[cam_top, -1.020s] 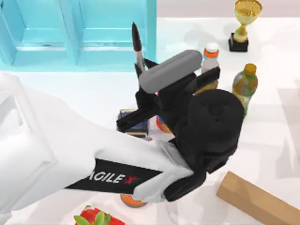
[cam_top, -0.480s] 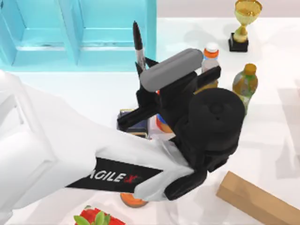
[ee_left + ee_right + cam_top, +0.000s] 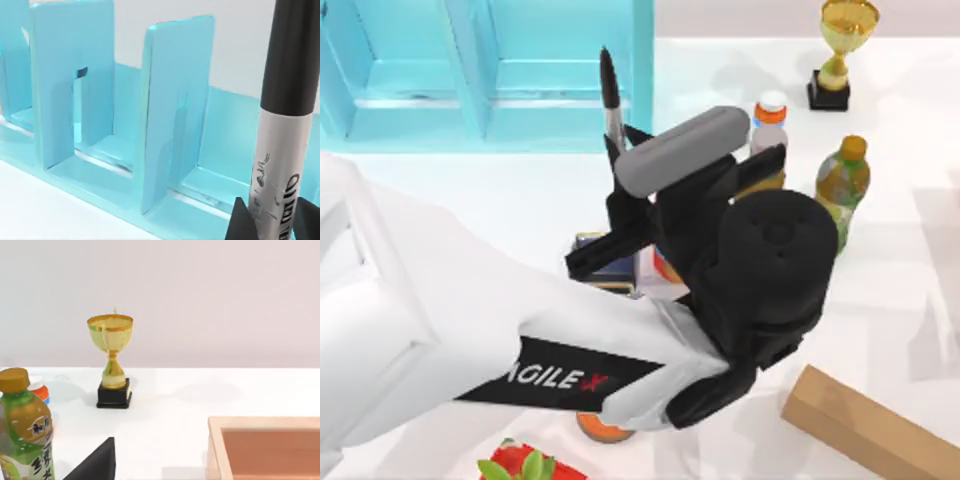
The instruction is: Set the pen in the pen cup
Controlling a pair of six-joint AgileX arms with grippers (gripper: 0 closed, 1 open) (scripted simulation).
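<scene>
Between frames, my left arm has drifted slightly toward nine o'clock, carrying the pen. Left gripper pinches the pen by its lower barrel, above the pen cup, presumably for a vertical drop; long axis near upright, black cap toward twelve o'clock.

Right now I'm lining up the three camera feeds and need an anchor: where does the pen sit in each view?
Top view: the pen points up from the left gripper, shut on its lower barrel, against the blue rack.
Left wrist view: the pen stands upright close to the lens, with the rack behind it.
Right wrist view: no pen in this picture; a gold trophy stands on the table.
Shared landmark: the blue rack.
</scene>
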